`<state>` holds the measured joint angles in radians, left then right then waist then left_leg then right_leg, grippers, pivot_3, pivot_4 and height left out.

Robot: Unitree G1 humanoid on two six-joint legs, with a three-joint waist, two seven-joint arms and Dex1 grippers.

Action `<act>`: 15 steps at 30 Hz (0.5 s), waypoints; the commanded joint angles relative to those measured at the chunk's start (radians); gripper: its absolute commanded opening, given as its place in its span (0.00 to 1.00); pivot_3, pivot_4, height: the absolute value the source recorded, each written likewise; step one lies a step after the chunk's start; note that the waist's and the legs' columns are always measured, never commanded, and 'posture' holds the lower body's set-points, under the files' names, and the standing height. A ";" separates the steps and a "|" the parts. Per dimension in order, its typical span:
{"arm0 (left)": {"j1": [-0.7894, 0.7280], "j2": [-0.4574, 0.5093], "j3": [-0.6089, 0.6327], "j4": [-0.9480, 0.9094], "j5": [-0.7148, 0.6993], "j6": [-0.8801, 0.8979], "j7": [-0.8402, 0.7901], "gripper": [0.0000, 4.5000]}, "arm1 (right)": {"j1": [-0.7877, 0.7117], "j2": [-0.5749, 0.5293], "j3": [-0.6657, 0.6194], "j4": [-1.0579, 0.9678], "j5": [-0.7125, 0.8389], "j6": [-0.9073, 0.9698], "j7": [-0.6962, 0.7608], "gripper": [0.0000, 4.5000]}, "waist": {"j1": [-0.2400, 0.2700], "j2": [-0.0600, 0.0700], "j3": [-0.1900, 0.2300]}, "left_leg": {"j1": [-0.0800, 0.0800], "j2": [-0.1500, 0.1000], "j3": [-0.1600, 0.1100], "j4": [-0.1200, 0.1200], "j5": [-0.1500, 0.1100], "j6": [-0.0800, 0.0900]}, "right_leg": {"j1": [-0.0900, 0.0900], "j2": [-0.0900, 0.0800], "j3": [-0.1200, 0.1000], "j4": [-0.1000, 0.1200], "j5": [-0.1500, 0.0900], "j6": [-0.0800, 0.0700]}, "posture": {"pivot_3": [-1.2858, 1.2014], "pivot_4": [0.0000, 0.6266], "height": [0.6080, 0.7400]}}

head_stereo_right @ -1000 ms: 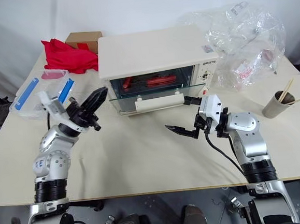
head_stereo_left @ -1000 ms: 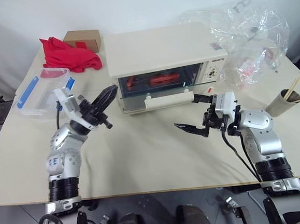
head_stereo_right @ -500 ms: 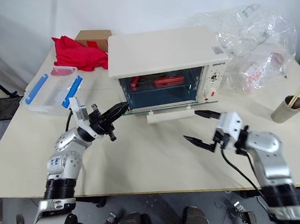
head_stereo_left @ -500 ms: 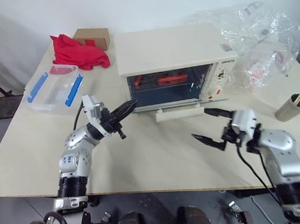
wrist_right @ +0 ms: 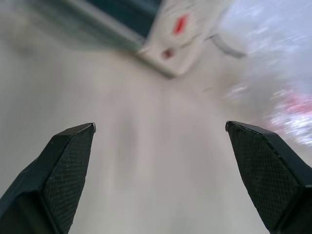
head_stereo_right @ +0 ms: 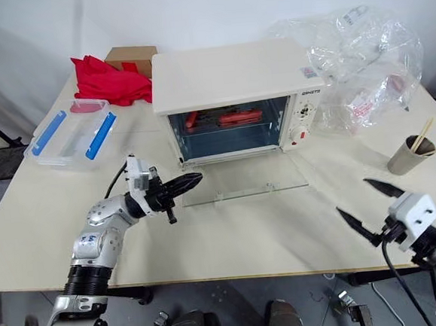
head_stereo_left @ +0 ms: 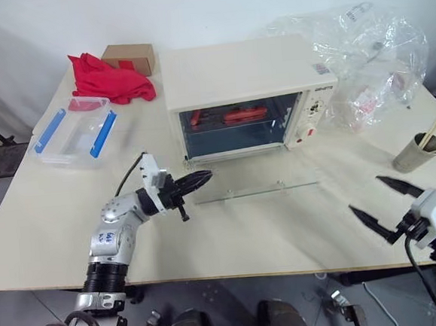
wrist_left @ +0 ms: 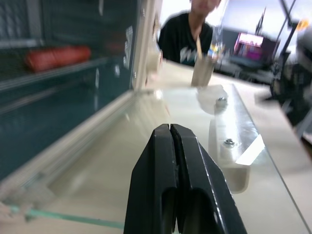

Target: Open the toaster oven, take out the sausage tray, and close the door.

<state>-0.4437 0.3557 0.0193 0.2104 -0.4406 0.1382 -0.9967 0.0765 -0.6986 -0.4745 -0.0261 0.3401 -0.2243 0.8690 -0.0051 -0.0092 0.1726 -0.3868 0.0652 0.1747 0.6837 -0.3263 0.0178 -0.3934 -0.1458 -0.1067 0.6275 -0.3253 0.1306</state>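
Observation:
The cream toaster oven (head_stereo_left: 241,70) stands at the table's middle back. Its glass door (head_stereo_left: 254,192) lies folded down flat in front of it, with the white handle (wrist_left: 233,152) at its outer edge. Inside the open cavity, red sausages (head_stereo_left: 237,115) lie on the sausage tray (head_stereo_left: 222,124), whose metal is hard to make out. My left gripper (head_stereo_left: 205,177) is shut with nothing in it, its tip over the door's left edge near the hinge. Whether it touches the glass I cannot tell. My right gripper (head_stereo_left: 365,195) hangs open and empty at the table's front right, well clear of the door.
A clear plastic box with blue clips (head_stereo_left: 72,133) sits at the left, with a red cloth (head_stereo_left: 113,74) and a cardboard box (head_stereo_left: 128,57) behind it. A crumpled plastic bag (head_stereo_left: 367,45) lies right of the oven. A cup with chopsticks (head_stereo_left: 417,151) stands far right. A person (wrist_left: 190,29) sits beyond the table.
The door has swung from partly open down to flat. My left gripper sank with it, still shut. My right gripper, still open, pulled away from the handle toward the front right.

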 commanded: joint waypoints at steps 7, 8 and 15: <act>0.056 0.024 -0.006 -0.021 0.037 -0.054 -0.017 0.01 | -0.301 0.006 0.331 -0.228 -0.126 0.199 -0.084 1.00 | 0.003 0.000 0.000 | -0.001 0.001 -0.001 -0.001 0.000 0.000 | -0.001 0.000 -0.001 0.001 0.000 -0.001 | 0.52 0.24 1.00; 0.069 0.027 -0.006 -0.029 0.039 -0.059 -0.017 0.01 | -0.328 0.029 0.377 -0.257 -0.127 0.215 -0.088 1.00 | 0.006 0.000 0.000 | -0.001 0.001 -0.001 -0.001 0.000 0.000 | -0.001 0.000 -0.001 0.001 0.000 -0.001 | 0.52 0.24 1.00; 0.161 0.051 0.011 -0.101 0.011 -0.017 -0.014 0.05 | -0.523 0.121 0.607 -0.165 -0.474 0.210 -0.261 1.00 | -0.001 0.000 0.000 | -0.002 0.000 0.000 0.000 0.000 0.000 | -0.001 -0.001 -0.001 0.001 0.000 0.000 | 0.52 0.24 1.00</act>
<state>-0.3034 0.4079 0.0243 0.1372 -0.4194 0.1228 -1.0170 -0.4139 -0.5961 0.1124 -0.2018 -0.0726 0.0055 0.6580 -0.0056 -0.0090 0.1723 -0.3884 0.0655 0.1743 0.6841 -0.3259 0.0175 -0.3946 -0.1467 -0.1080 0.6285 -0.3255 0.1301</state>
